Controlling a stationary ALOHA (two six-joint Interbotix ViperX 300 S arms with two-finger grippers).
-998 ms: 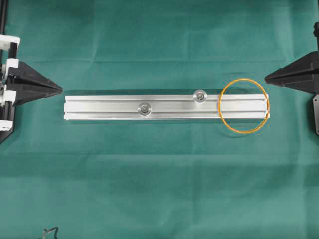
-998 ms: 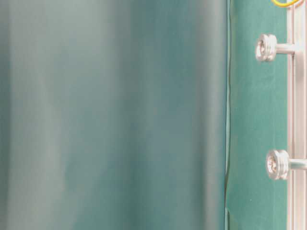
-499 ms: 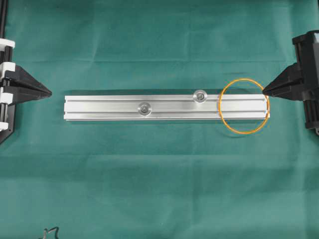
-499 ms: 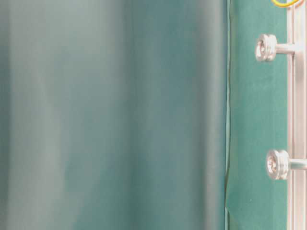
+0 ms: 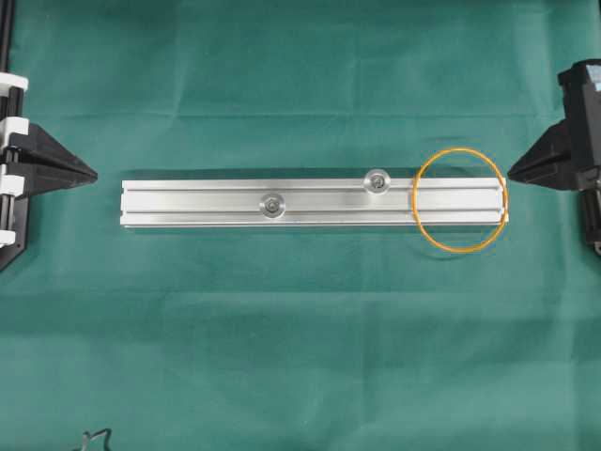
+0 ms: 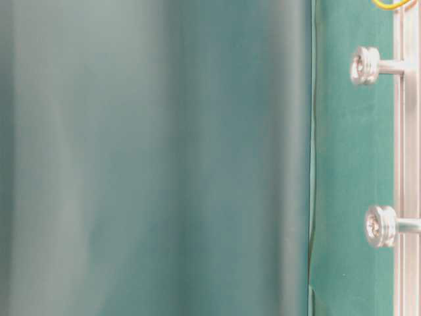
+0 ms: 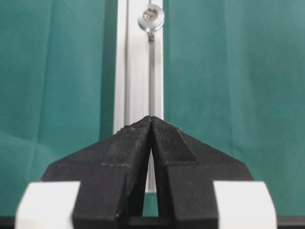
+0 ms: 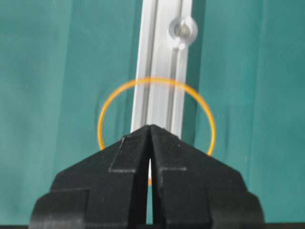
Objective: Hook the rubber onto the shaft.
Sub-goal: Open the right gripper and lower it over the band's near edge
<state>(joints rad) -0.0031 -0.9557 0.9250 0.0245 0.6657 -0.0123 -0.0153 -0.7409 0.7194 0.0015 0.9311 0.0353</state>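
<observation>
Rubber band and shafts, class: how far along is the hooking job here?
Done: nothing yet. The rubber band lies loose across the rail's right end, clear of both shafts. In hand: nothing; the right gripper and left gripper sit off the rail's ends, jaws shut and empty. Left: grasp the band, hook it on a shaft.

Premises read as a robotics lab test bench — the surface [image 5: 282, 357] is draped wholly in creased green cloth, bearing one slotted aluminium rail [image 5: 188, 204] with two bolts. Black robot tools — left tool [image 5: 92, 173], right tool [image 5: 512, 173] — flank it.
</observation>
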